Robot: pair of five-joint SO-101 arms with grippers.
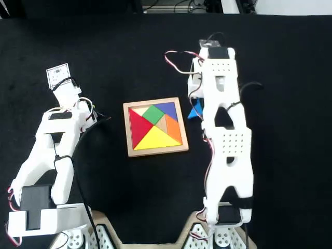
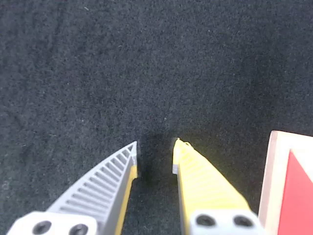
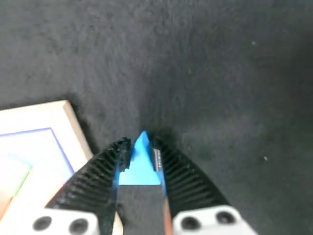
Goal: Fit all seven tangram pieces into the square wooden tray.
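Right fingers (image 3: 168, 166): clenched on the light blue triangle (image 3: 140, 169), which is gripped by its side edges with one tip poking out past the fingertips.
Light blue triangle: held just right of the square wooden tray (image 1: 158, 151), beside its far right corner; whether it touches the desk cannot be told.
Left fingers (image 2: 188, 164): released, with nothing between them, over bare desk just left of the tray's rim.
Tray contents: six coloured pieces are seated. A pale triangular patch (image 1: 138, 110) at the far left corner is judged to be the one open slot.
Step in hand: the triangle is to be set down on the bare desk just right of the tray.
Doing it well: the piece should be kept clear of the rim, lowered flat, and let go only once it is down.
Risk: a tilted piece may ride up on the rim.
Desk (image 1: 129, 197): covered in black, felt-like cloth.
Room: cables (image 1: 179, 6) are seen beyond the far edge.
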